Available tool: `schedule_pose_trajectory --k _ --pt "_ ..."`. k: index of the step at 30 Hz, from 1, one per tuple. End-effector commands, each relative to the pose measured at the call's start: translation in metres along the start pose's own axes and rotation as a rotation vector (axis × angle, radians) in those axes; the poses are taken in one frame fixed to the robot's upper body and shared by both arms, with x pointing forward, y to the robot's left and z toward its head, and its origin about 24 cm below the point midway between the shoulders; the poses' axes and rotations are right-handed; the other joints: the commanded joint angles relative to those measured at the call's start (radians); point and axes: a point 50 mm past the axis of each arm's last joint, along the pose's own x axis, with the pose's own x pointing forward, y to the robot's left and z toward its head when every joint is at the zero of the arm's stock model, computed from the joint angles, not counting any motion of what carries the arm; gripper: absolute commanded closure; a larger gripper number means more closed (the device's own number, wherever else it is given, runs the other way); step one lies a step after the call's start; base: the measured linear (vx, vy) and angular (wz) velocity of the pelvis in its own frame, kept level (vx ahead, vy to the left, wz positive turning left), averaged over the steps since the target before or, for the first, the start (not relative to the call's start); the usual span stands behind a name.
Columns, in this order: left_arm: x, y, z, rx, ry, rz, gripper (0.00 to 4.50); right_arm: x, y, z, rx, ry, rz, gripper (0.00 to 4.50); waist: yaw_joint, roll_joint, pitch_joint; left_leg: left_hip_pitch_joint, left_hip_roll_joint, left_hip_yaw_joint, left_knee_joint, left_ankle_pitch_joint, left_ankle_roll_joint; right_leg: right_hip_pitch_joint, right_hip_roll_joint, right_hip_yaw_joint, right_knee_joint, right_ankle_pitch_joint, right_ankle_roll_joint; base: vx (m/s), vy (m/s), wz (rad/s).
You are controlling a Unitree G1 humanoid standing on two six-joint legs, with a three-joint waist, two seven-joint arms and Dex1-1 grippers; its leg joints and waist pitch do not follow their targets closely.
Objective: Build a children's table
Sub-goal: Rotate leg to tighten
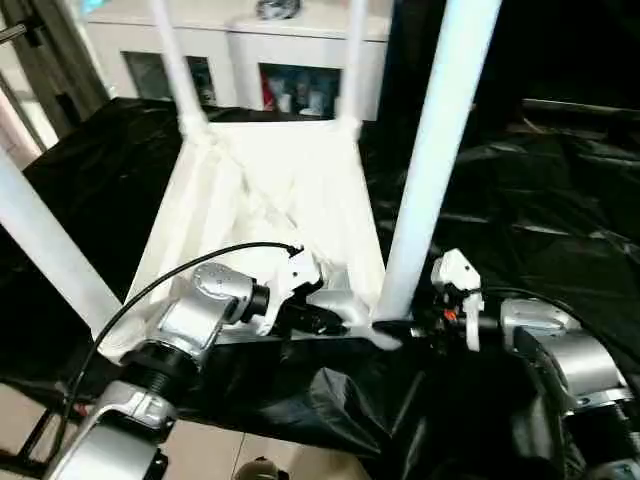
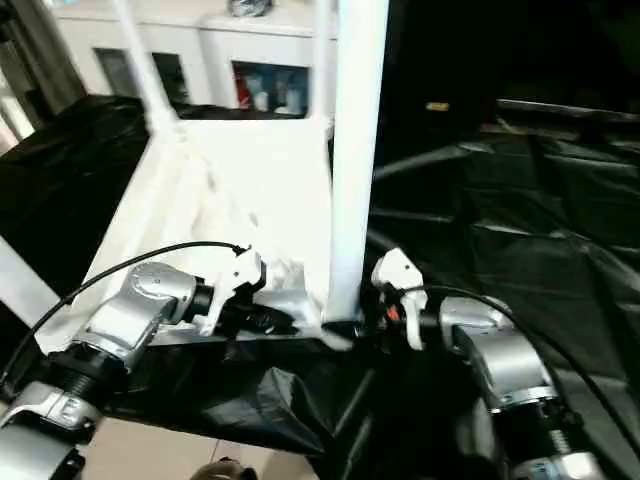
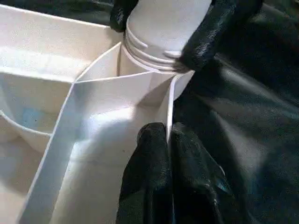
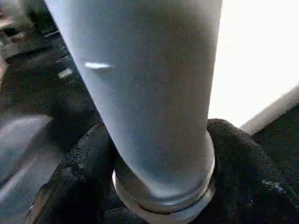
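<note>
Two silver forearms reach in from the near edge. The left gripper has its jaws pinched shut on a thin white rib. The right gripper clasps a white leg near its base.

Light is bright on the white plastic, dim around it. The tabletop is washed out toward its far edge, ribs barely readable under glare. The near leg is overexposed along its length. The black drape on the desk carries soft sheen streaks, with deep shadow at the desk's near edge. Head views are soft overall. In the right wrist view the leg is blurred, with blown-out white beside it; the left wrist view is sharper, with grey shadows between the ribs.
</note>
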Motion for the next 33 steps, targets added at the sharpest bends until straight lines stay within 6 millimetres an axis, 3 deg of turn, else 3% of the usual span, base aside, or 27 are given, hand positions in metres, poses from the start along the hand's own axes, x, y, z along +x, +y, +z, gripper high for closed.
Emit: schedule_pose_trajectory --k 1,2,4,5,8,12,14,16,17,21,25,26,29,33 --pt "0.022 0.000 0.038 0.026 -0.180 0.048 4.50 0.020 0.001 -0.021 0.084 0.092 -0.150 1.83 -0.006 -0.018 -0.049 0.018 0.048 -0.019 -0.083 -0.274 -0.003 0.032 -0.078 0.036 -0.089 -0.337 -0.189 0.000 0.000 0.00" --pt "0.029 0.003 0.042 0.013 -0.186 0.110 4.50 0.026 0.000 -0.023 0.108 0.085 -0.217 1.83 -0.015 -0.020 -0.051 0.015 0.048 -0.024 -0.087 -0.273 -0.019 0.040 -0.080 0.034 -0.091 -0.372 -0.167 0.000 0.000 0.00" --pt "0.038 0.004 0.047 -0.002 -0.193 0.163 4.50 0.035 0.003 -0.024 0.158 0.076 -0.282 1.83 -0.019 -0.022 -0.053 0.021 0.047 -0.023 -0.084 -0.275 -0.014 0.035 -0.080 0.036 -0.096 -0.377 -0.150 0.000 0.000 0.00" --pt "0.043 0.004 0.049 -0.009 -0.195 0.193 4.50 0.039 0.003 -0.024 0.170 0.067 -0.316 1.83 -0.019 -0.017 -0.053 0.020 0.046 -0.021 -0.083 -0.261 -0.004 0.034 -0.079 0.039 -0.097 -0.353 -0.148 0.000 0.000 0.00" --pt "0.055 0.001 0.057 -0.003 -0.211 0.244 4.50 0.051 0.004 -0.020 0.183 0.050 -0.420 1.83 -0.024 -0.010 -0.059 0.013 0.047 -0.021 -0.082 -0.210 0.007 0.037 -0.073 0.036 -0.087 -0.239 -0.164 0.000 0.000 0.00" --pt "0.066 -0.012 0.065 0.042 -0.263 0.136 4.50 0.064 0.008 -0.013 0.113 0.048 -0.416 1.83 -0.026 -0.007 -0.064 0.010 0.043 -0.018 -0.075 -0.180 0.032 0.041 -0.072 0.034 -0.080 -0.160 -0.177 0.000 0.000 0.00" --pt "0.066 -0.013 0.064 0.049 -0.258 0.123 4.50 0.064 0.007 -0.010 0.133 0.022 -0.411 1.27 -0.027 -0.006 -0.066 0.009 0.044 -0.017 -0.073 -0.165 0.050 0.043 -0.073 0.034 -0.077 -0.130 -0.184 0.000 0.000 0.00" --pt "0.065 -0.013 0.062 0.054 -0.252 0.115 4.50 0.063 0.007 -0.007 0.159 -0.003 -0.400 1.14 -0.026 -0.005 -0.065 0.009 0.044 -0.017 -0.073 -0.166 0.056 0.043 -0.074 0.034 -0.078 -0.134 -0.186 0.000 0.000 0.00" --pt "0.061 -0.011 0.058 0.052 -0.240 0.108 4.50 0.060 0.006 -0.004 0.147 -0.025 -0.374 1.11 -0.026 -0.012 -0.064 0.010 0.045 -0.016 -0.075 -0.174 0.058 0.043 -0.074 0.033 -0.079 -0.153 -0.185 0.000 0.000 0.00" --pt "0.049 -0.009 0.051 0.058 -0.216 0.071 4.50 0.051 0.005 -0.002 0.078 -0.021 -0.259 0.71 -0.025 -0.010 -0.063 0.009 0.047 -0.017 -0.077 -0.187 0.056 0.043 -0.075 0.034 -0.082 -0.178 -0.178 0.000 0.000 0.00" --pt "0.037 -0.008 0.044 0.069 -0.196 0.020 4.50 0.034 0.005 -0.002 0.014 -0.005 -0.126 0.71 -0.019 -0.012 -0.062 0.009 0.050 -0.016 -0.075 -0.182 0.076 0.045 -0.077 0.035 -0.079 -0.163 -0.183 0.000 0.000 0.00" --pt "0.030 -0.009 0.042 0.073 -0.199 -0.034 4.50 0.021 0.002 -0.003 -0.024 0.008 -0.075 0.71 -0.015 -0.012 -0.062 0.010 0.053 -0.017 -0.075 -0.186 0.078 0.044 -0.078 0.033 -0.079 -0.177 -0.187 0.000 0.000 0.00" --pt "0.025 -0.010 0.040 0.078 -0.191 -0.068 4.50 0.012 0.002 -0.004 -0.041 0.025 -0.024 0.71 -0.014 -0.010 -0.061 0.010 0.053 -0.015 -0.075 -0.188 0.079 0.040 -0.075 0.034 -0.078 -0.178 -0.194 0.000 0.000 0.00" --pt "0.018 -0.012 0.036 0.094 -0.166 -0.140 4.50 -0.003 0.004 -0.003 -0.055 0.048 0.091 0.71 0.001 -0.011 -0.062 0.010 0.057 -0.015 -0.073 -0.188 0.086 0.042 -0.077 0.035 -0.076 -0.174 -0.199 0.000 0.000 0.00"
